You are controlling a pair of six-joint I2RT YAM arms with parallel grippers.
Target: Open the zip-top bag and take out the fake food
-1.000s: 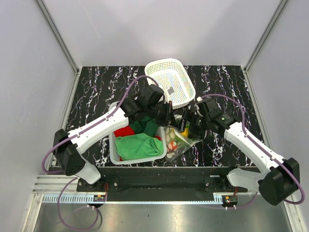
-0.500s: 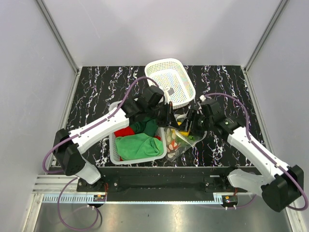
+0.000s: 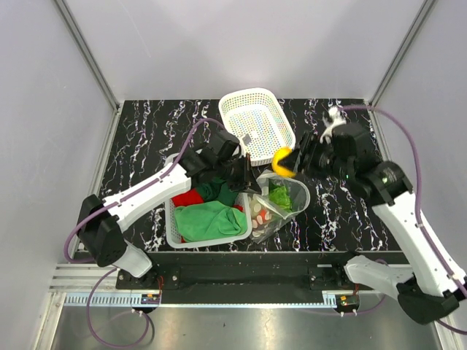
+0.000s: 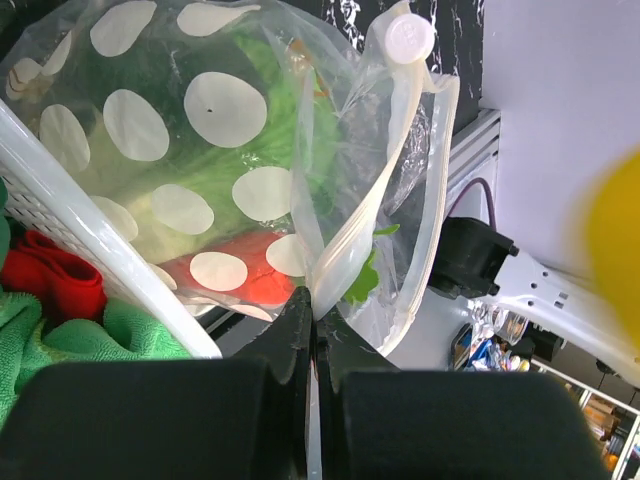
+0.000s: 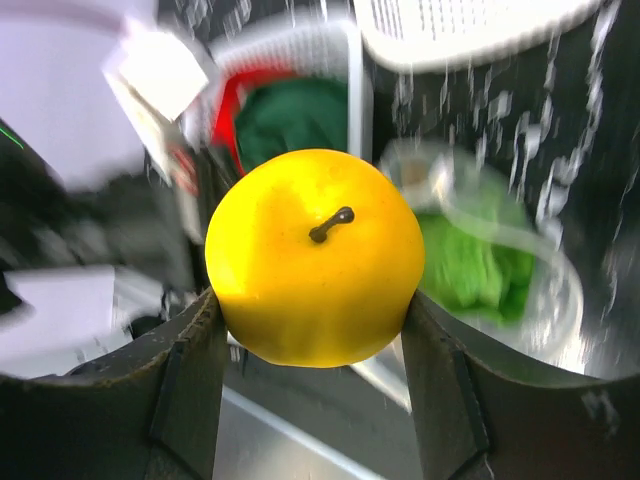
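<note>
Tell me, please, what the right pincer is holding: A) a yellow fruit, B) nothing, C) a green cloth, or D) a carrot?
A: the right pincer clamps a yellow fruit with a dark stem between its fingers, held clear of the bag.

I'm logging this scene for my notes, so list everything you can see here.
yellow fruit: one, yellow, in the right gripper
zip-top bag: one, clear, right of the near basket
lettuce: one, green, inside the bag
red piece: one, red, inside the bag, kind unclear
far basket: one, white, far centre
near basket: one, white, near left
cloths: three, green, dark green, red, in the near basket
table: one, black marbled, under everything
left gripper: one, black, shut on the bag's edge
right gripper: one, black, shut on the yellow fruit
</note>
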